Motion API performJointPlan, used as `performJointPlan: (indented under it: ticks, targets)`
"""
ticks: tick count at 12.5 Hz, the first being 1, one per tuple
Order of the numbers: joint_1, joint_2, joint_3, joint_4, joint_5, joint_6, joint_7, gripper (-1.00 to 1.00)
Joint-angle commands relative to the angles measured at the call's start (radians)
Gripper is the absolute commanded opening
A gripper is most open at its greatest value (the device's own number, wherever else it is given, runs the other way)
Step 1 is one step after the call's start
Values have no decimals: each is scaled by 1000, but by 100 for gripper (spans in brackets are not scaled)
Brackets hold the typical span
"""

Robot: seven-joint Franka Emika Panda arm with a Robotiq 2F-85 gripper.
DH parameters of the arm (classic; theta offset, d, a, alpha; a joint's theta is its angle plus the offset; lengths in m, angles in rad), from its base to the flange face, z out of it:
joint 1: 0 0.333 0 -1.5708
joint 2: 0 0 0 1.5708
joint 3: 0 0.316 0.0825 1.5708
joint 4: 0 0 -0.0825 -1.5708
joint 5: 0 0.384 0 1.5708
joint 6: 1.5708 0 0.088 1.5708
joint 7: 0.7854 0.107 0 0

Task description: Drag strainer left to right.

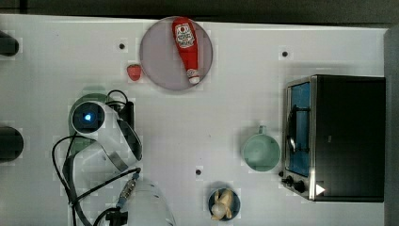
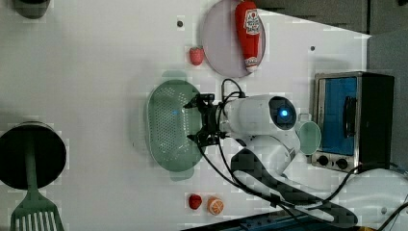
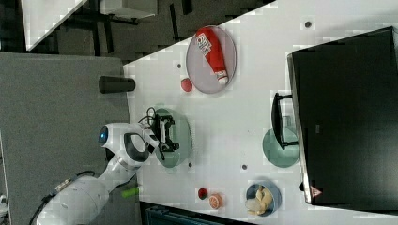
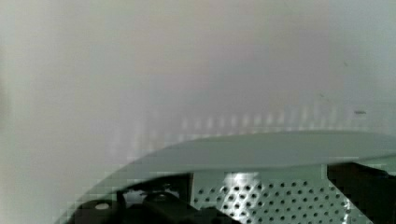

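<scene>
I hold the gripper (image 2: 199, 120) spread wide and empty over the strainer (image 2: 168, 126), astride its rim on the left view's right, hooked on that edge and dragging it to the right. The strainer sits on the table (image 2: 96, 72) below the plate (image 2: 219, 43).

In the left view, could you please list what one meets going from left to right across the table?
Green spatula → strainer → gripper → ketchup bottle → mug → toaster oven.
</scene>
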Motion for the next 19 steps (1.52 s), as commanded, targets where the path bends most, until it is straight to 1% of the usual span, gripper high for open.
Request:
performJointPlan:
  ticks: [1, 6, 9, 16, 19]
  targets:
    - [-19, -19, -38, -42, -16, 12, 42, 100]
    - [-84, -97, -62, -136, -16, 15, -47, 100]
    - [-127, -124, -87, -170, -16, 22, -118, 100]
    - [-211, -140, -172, -194, -16, 30, -287, 100]
    - [-239, -146, -216, -198, -16, 36, -324, 100]
